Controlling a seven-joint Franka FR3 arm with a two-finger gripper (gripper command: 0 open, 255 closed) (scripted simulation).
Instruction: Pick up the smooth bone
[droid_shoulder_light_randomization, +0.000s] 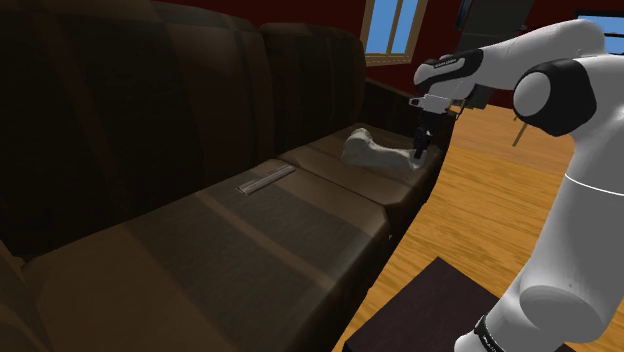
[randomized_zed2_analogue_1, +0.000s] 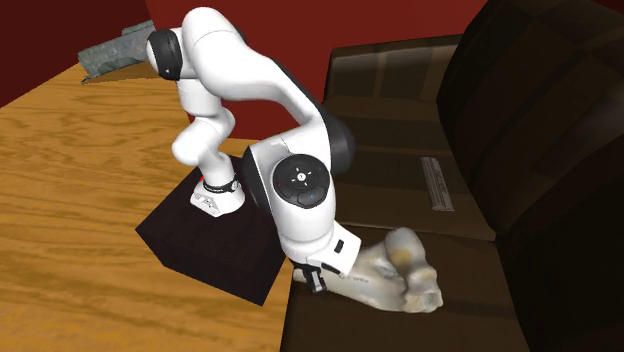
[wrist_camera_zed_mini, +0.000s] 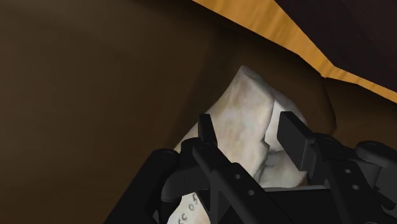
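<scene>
Pincer released: its two black fingers stand apart on either side of the pale, cream-white knobbly bone, one on each flank of the shaft. The wrist view does not make clear whether either pad already touches the surface, and nothing suggests the bone is clamped.

The bone lies flat on the end seat cushion of the dark brown leather sofa, close to the cushion's front edge and to the corner nearest the orange-brown wooden floor. In the shoulder view the pincer comes down at the end of the bone toward that view's right, with the fingers low, about level with the bone. A flat grey strip lies on the next cushion, well apart from the bone and out of the way.

By my reading, the reach is done and the step in hand is the grasp itself: the fingers are placed around the bone but not yet closed. The next move calls for closing them squarely on the shaft, then lifting straight up off the cushion. The bone looks smooth and rounded, and thicker at its knobs, so a grip near a flared end could slide. Closing on the narrower middle, with the fingers low enough to get past the widest part, seems the safer choice. The soft cushion should give a little if the tips press down.
</scene>
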